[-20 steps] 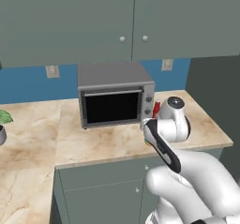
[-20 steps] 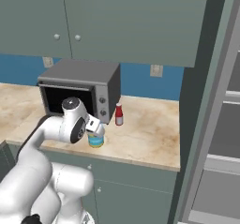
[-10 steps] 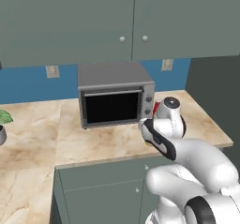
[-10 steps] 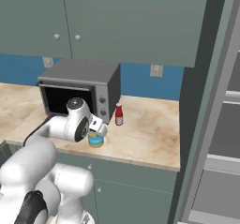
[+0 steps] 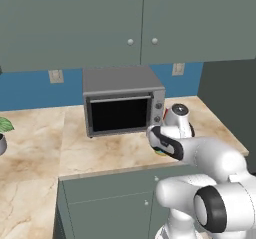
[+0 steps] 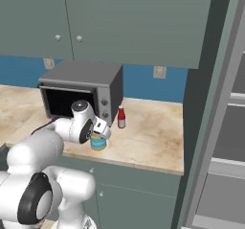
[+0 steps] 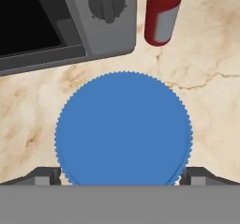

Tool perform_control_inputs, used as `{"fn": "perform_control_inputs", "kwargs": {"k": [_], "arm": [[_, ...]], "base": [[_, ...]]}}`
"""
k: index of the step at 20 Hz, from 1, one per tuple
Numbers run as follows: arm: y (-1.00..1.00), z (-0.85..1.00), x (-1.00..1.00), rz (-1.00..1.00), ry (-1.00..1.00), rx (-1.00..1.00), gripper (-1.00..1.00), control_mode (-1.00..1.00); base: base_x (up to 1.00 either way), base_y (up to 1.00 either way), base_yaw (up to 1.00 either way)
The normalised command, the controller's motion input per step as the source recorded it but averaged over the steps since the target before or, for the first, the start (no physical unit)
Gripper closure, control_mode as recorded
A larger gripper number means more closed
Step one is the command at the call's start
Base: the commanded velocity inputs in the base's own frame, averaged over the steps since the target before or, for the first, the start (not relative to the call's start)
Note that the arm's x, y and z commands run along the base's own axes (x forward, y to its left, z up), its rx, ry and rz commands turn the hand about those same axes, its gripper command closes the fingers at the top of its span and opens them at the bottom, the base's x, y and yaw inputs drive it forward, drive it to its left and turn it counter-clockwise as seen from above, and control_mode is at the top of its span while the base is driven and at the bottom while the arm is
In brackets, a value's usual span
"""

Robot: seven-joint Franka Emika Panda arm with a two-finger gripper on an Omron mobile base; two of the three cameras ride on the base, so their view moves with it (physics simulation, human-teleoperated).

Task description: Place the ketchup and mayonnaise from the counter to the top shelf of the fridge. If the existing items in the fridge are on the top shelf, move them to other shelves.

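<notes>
The gripper [image 7: 123, 175] hangs right over the mayonnaise [image 7: 123, 128], jaws spread wide to either side of its blue lid, gripping nothing; the jar stands on the counter [image 6: 153, 137] just in front of the microwave [image 6: 83, 89]; the ketchup [image 6: 121, 117] stands beside the microwave's dial corner, near the jar.

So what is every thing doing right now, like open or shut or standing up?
gripper: open, one finger on each side of the mayonnaise lid, not closed on it
mayonnaise: upright on the counter, lid on
ketchup: upright on the counter beside the microwave, cap on
microwave: door shut
upper cabinets: doors shut
fridge: open, shelves showing
</notes>
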Motion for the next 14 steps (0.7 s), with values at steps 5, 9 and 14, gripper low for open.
{"fn": "perform_control_inputs", "kwargs": {"k": [5, 9, 14], "arm": [[-0.01, -0.12, 0.1, 0.0, 0.0, 0.0, -1.0, -1.0], [0.0, -0.18, 0.01, 0.0, 0.0, 0.0, 1.0, -1.0], [0.01, -0.18, 0.0, 0.0, 0.0, -0.04, 1.0, -1.0]], "base": [[0.0, 0.0, 0.0], [0.0, 0.0, 0.0], [0.0, 0.0, 0.0]]}}
